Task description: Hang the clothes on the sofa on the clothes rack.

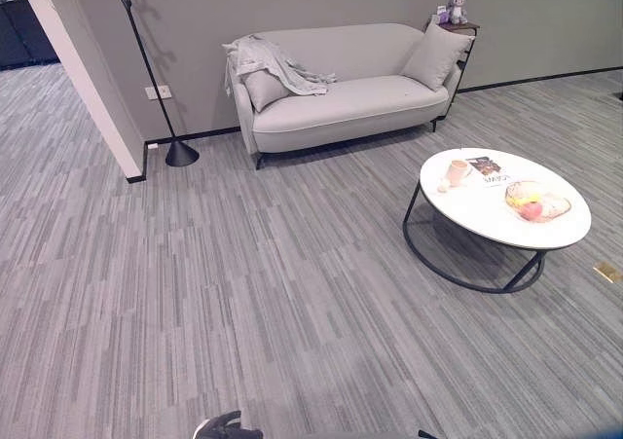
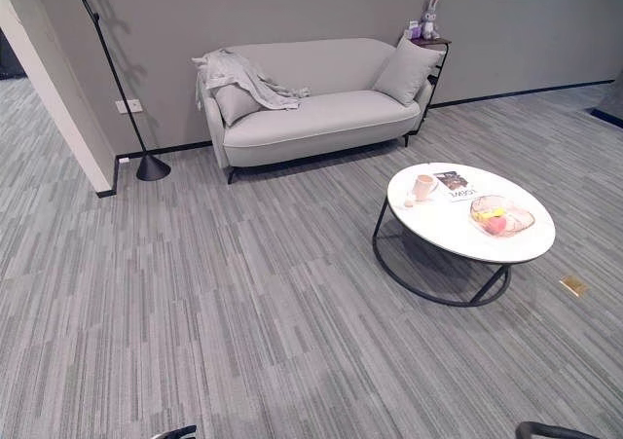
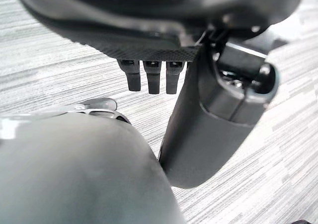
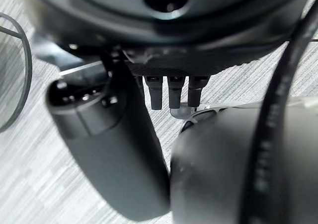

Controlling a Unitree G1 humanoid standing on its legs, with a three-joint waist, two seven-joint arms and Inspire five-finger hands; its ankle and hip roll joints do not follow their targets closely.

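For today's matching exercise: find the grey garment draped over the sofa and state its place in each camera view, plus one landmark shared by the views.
Left eye view: grey garment upper centre-left, draped over the sofa's left arm and backrest.
Right eye view: same garment upper left of centre, same arm.
Left wrist view: floor past the left hand.
Right wrist view: floor past the right hand.
Shared landmark: black clothes rack, left of the sofa.

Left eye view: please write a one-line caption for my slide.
Grey garment draped over the sofa, black clothes rack beside it, round coffee table nearby.
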